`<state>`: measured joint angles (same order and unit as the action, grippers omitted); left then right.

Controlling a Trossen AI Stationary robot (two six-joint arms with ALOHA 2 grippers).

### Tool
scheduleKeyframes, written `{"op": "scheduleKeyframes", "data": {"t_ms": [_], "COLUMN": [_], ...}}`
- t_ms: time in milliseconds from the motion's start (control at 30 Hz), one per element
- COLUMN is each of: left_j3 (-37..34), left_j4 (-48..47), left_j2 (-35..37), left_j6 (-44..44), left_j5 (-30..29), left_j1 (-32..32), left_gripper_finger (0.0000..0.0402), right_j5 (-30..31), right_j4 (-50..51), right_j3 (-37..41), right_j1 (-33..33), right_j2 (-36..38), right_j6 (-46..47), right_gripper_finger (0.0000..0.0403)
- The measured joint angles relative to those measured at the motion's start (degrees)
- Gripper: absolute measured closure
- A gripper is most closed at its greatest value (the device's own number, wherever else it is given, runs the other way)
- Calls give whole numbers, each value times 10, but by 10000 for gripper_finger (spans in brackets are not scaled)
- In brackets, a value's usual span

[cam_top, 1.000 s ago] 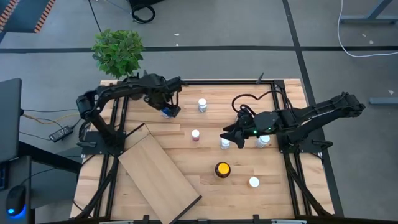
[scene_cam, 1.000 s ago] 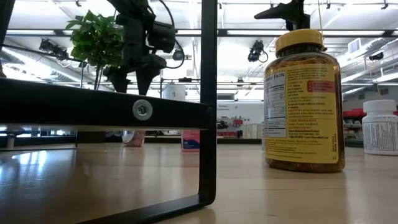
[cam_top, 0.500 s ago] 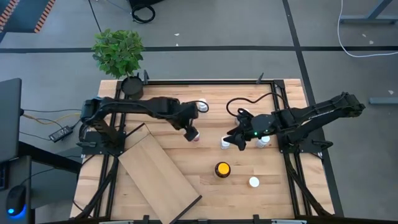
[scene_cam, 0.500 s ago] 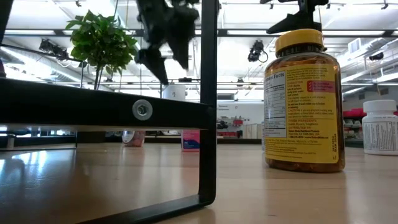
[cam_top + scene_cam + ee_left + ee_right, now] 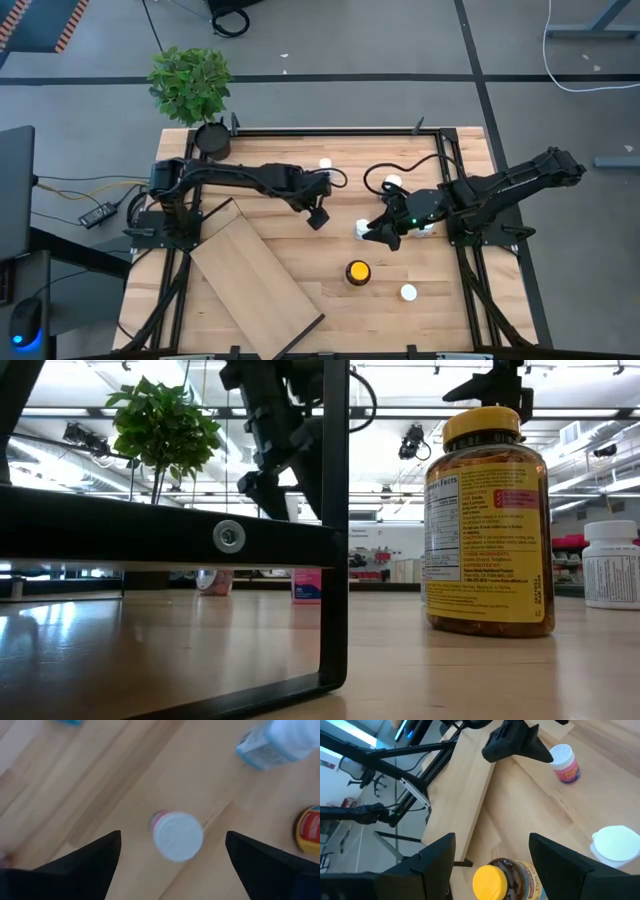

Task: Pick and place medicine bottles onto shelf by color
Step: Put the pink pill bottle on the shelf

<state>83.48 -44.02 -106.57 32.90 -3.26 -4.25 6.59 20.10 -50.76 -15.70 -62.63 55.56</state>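
Observation:
My left gripper (image 5: pixel 318 214) is open and hangs over the pinkish, white-capped bottle (image 5: pixel 177 836). The bottle stands upright on the table between the two fingers, which do not touch it. My right gripper (image 5: pixel 372 232) is open too and hovers beside a white-capped bottle (image 5: pixel 360 228). In the right wrist view, the amber yellow-capped bottle (image 5: pixel 495 882) stands below my right gripper (image 5: pixel 492 836). The shelf (image 5: pixel 255 275), a pale board, lies slantwise at the table's near left. Other white-capped bottles (image 5: pixel 326 163) (image 5: pixel 393 182) (image 5: pixel 408 292) stand on the table.
The amber bottle (image 5: pixel 357 271) stands near the table's middle, toward the near edge. A white bottle with a blue label (image 5: pixel 280 740) stands beyond the pinkish one. The plant in its black pot (image 5: pixel 190 85) is at the far left corner. The shelf's dark frame (image 5: pixel 160 530) fills the low view's left.
My left arm has swung from the far left, near the plant pot, toward the table's middle and is still moving, now over the pinkish bottle. My right gripper has drifted a little toward the near edge.

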Motion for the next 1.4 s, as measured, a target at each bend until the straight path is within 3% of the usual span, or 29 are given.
{"op": "scheduleKeyframes", "data": {"t_ms": [533,1033,1200,1400], "left_j3": [-1,-1,-1,-1], "left_j4": [20,12,-7,-91], "left_j2": [-49,-64,-59,-32], "left_j6": [-41,-40,-40,-40], "left_j5": [-12,5,17,35], "left_j1": [0,7,7,7], "left_gripper_finger": [56,197,221,217], "right_j5": [-3,-3,-3,-2], "right_j4": [0,-3,-5,-6], "right_j3": [0,0,0,0], "right_j1": [0,0,0,0], "right_j2": [0,0,0,0], "right_j6": [9,14,17,15], "right_gripper_finger": [142,142,142,142]}}
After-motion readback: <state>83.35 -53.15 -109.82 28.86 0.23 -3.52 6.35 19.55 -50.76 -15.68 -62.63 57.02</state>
